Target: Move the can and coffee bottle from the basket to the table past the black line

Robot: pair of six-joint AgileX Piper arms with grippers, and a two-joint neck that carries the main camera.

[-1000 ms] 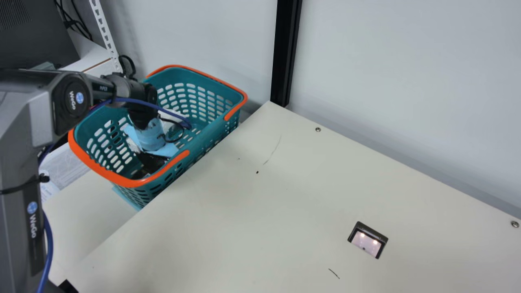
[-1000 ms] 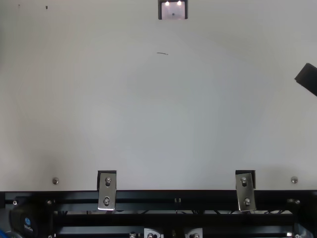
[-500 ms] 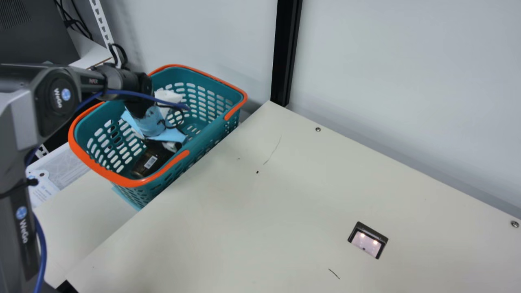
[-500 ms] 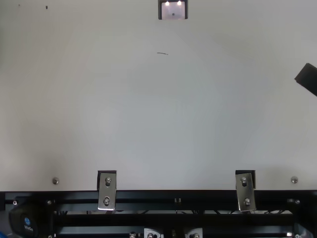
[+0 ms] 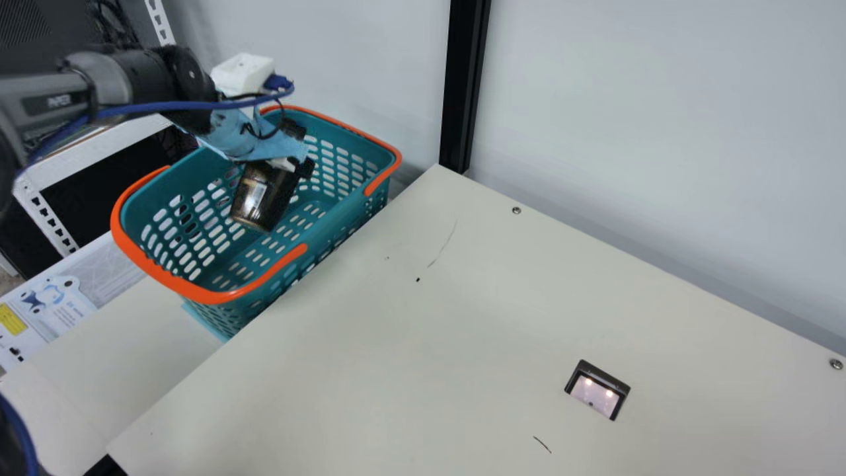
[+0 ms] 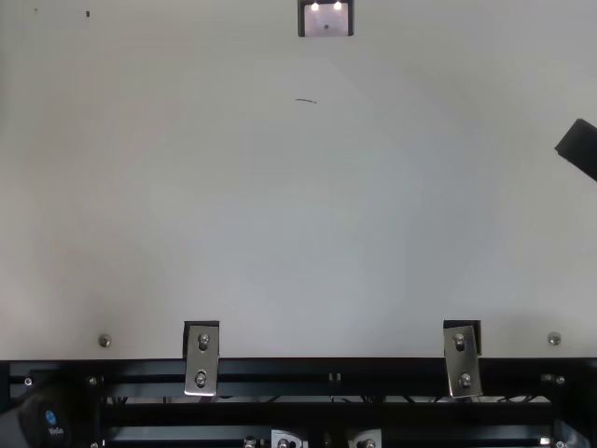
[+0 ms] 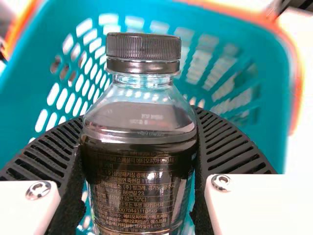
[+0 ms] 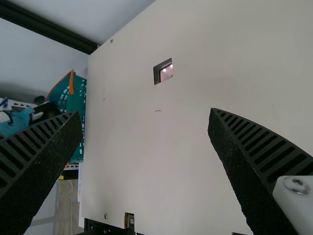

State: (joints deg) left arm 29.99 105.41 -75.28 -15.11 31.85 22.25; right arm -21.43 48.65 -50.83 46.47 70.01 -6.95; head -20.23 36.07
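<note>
Toward the upper left of the main view, the left gripper [image 5: 289,158] is clamped round a clear plastic bottle of dark coffee [image 5: 256,198], tilted above the floor of a teal plastic basket with orange handles [image 5: 198,294]; a pale label patch shows. The left wrist view adds its black ribbed cap [image 7: 143,46] and rows of fine print. At the top view's right edge, the right gripper [image 6: 580,149] holds nothing; the right wrist view shows its fingers [image 8: 239,156] wide apart.
</note>
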